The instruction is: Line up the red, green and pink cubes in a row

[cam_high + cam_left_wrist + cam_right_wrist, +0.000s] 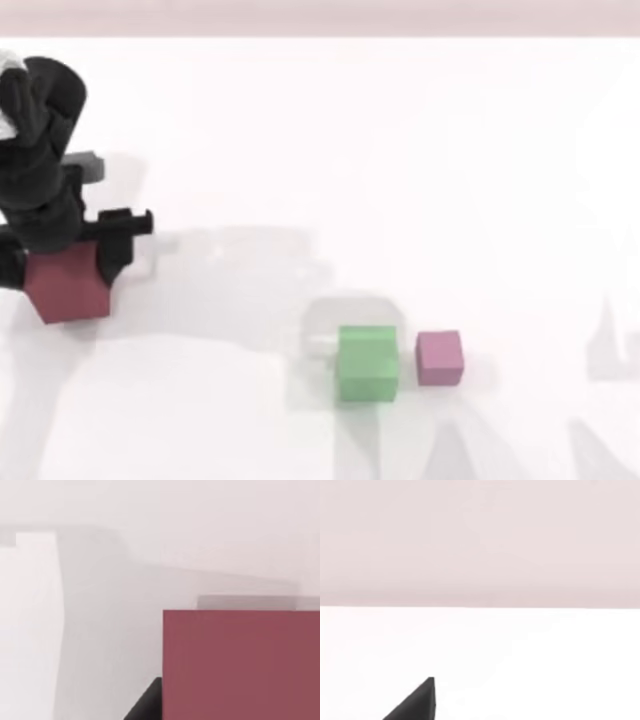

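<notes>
Green cube only from above

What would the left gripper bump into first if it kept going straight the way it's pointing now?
Probably the red cube. The left gripper sits right over it at the table's left, and the left wrist view shows the cube filling the space just ahead. Whether the gripper is already touching it is unclear.

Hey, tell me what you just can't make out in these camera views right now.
- Left end effector: top view, its fingertips are hidden by the arm and the red cube, so the grip is unclear.
- Red cube: left wrist view, cut off by the picture's edges.
- Right end effector: absent from the top view; the right wrist view shows one dark finger, cut by the edge.
- Green cube and pink cube: touching or apart is unclear.
</notes>
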`<control>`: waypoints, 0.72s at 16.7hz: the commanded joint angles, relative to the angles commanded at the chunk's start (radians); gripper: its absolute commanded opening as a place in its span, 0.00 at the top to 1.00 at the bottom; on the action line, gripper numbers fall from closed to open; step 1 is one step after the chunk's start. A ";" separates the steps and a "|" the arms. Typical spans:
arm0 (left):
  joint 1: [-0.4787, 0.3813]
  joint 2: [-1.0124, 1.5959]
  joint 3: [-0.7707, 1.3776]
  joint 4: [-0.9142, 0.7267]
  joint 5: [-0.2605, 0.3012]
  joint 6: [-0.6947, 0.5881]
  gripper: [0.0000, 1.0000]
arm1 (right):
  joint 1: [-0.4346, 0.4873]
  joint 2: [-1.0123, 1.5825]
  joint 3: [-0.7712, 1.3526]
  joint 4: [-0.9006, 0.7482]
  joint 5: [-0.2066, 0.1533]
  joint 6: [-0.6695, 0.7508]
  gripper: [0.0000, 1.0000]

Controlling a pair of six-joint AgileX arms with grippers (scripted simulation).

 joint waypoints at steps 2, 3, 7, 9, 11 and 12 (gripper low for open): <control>0.006 -0.028 0.043 -0.078 0.000 -0.002 1.00 | 0.000 0.000 0.000 0.000 0.000 0.000 0.00; 0.009 -0.043 0.064 -0.117 0.000 -0.002 1.00 | 0.000 0.000 0.000 0.000 0.000 0.000 0.00; 0.014 -0.079 0.108 -0.185 0.000 -0.003 1.00 | 0.000 0.000 0.000 0.000 0.000 0.000 0.00; 0.014 -0.079 0.108 -0.185 0.000 -0.003 1.00 | 0.000 0.000 0.000 0.000 0.000 0.000 0.00; 0.007 -0.076 0.106 -0.183 -0.001 -0.003 1.00 | 0.000 0.000 0.000 0.000 0.000 0.000 0.00; -0.006 -0.076 0.107 -0.185 -0.001 -0.013 1.00 | 0.000 0.000 0.000 0.000 0.000 0.000 0.00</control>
